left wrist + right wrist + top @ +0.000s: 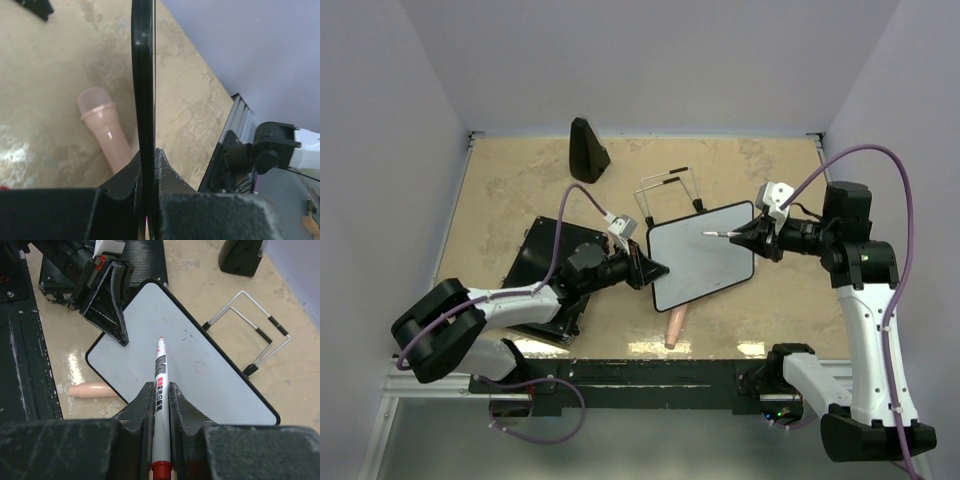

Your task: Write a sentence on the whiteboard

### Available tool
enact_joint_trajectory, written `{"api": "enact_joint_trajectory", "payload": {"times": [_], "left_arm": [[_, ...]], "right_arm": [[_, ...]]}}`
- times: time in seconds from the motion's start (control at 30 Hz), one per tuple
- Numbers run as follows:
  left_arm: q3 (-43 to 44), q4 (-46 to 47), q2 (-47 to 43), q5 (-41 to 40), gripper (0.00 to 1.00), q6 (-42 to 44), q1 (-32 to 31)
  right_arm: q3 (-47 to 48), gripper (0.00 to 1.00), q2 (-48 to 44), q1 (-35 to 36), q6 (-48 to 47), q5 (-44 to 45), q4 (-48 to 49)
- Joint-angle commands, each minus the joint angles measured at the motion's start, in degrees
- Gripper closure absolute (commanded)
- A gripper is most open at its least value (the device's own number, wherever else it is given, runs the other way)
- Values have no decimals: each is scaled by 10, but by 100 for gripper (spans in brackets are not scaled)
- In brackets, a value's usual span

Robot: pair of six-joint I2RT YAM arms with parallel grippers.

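The whiteboard (703, 262) is a white board with a thin black frame, mid-table; it also shows in the right wrist view (210, 370). My left gripper (656, 268) is shut on its left edge, seen edge-on as a black rim (142, 75) between my left gripper's jaws (149, 156). My right gripper (748, 238) is shut on a white marker (161, 371) with a red tip, pointing at the board's middle (712, 235). I cannot tell if the tip touches. A few tiny marks are on the board. Its wire stand legs (670, 185) stick out behind it.
A pink cylinder (675, 325) lies on the table by the board's near edge, also in the left wrist view (106, 131). A black ribbed case (545, 275) lies under my left arm. A black wedge (587, 150) stands at the back.
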Motion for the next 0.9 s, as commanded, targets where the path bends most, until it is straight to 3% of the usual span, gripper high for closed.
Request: {"api": "enact_joint_trajectory", "payload": {"times": [0.0, 0.17, 0.53, 0.87], "left_arm": [[-22, 147, -18, -87, 100, -16, -32], [-36, 168, 1, -124, 100, -16, -70], [-68, 225, 19, -118, 100, -19, -78], [-75, 256, 45, -118, 100, -48, -87]], "right_arm": [[-28, 100, -14, -1, -32, 6, -17], [-55, 100, -19, -1, -57, 7, -25], [-107, 100, -17, -2, -132, -18, -42], [-152, 100, -25, -1, -90, -32, 44]]}}
